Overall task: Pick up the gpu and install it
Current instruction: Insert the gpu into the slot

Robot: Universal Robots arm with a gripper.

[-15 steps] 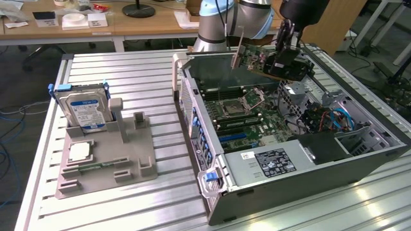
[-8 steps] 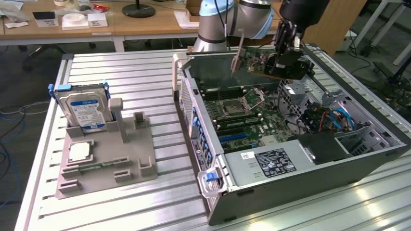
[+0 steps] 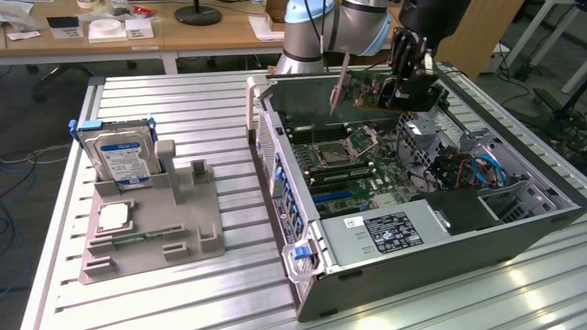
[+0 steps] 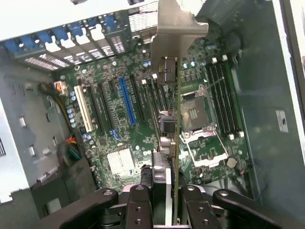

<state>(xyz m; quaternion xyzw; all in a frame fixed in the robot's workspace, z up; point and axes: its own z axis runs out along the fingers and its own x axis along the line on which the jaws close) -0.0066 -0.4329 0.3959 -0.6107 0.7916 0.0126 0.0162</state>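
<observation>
The gpu (image 3: 365, 93) hangs on edge above the open computer case (image 3: 303, 206), its silvery metal bracket (image 3: 340, 82) pointing down toward the case's rear wall. My gripper (image 3: 403, 88) is shut on the card's far end. In the wrist view the gpu (image 4: 174, 138) runs edge-on away from my gripper (image 4: 167, 202), with the bracket (image 4: 177, 26) at its far end. My fingers (image 4: 139, 202) press on both faces of the card. Below it lies the green motherboard (image 4: 138, 129), and the card is over the black slots to one side of the long blue slot (image 4: 127, 100).
A blue-labelled hard drive (image 3: 124, 157) stands in a grey fixture (image 3: 151, 237) on the slatted table at the exterior view's left, with a square silver chip (image 3: 113, 216) in front of it. Inside the case are a CPU socket (image 3: 353, 143), blue cables (image 3: 482, 172) and a power supply (image 3: 390, 232).
</observation>
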